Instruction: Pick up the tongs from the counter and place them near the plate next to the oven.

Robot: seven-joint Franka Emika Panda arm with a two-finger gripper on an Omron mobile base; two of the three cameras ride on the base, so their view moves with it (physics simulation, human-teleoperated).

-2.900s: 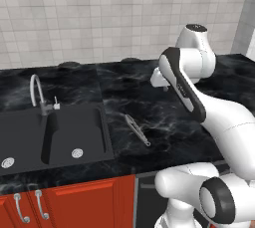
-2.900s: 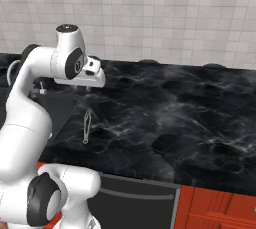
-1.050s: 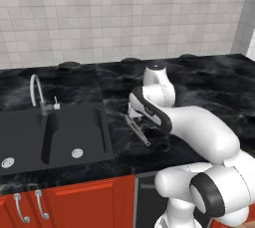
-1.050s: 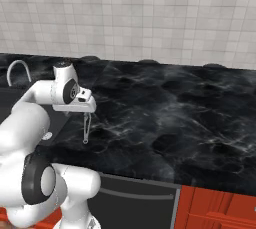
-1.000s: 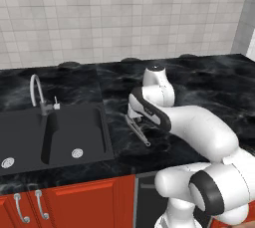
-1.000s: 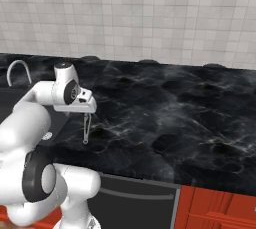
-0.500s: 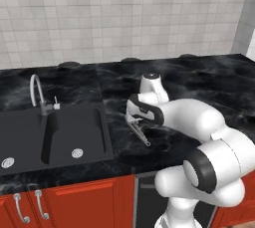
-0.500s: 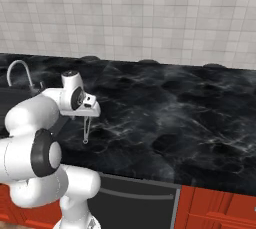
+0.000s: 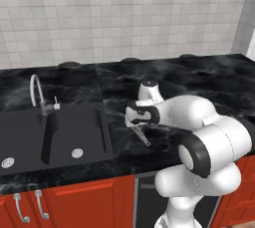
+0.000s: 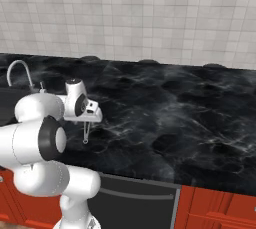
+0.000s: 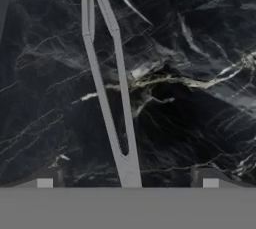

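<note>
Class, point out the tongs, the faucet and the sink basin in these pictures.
tongs (image 11: 102, 98): hand view, on the left arm, midway along.
faucet (image 9: 34, 85): left base view, on the curved spout.
sink basin (image 9: 74, 127): left base view, on the floor of the right bowl.

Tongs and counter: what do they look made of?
The tongs: likely metal, matte grey, two thin flat arms joined at one end. The counter: looks like polished black marble, with white veins and soft glossy highlights. Both are rendered, so this is appearance only.
</note>
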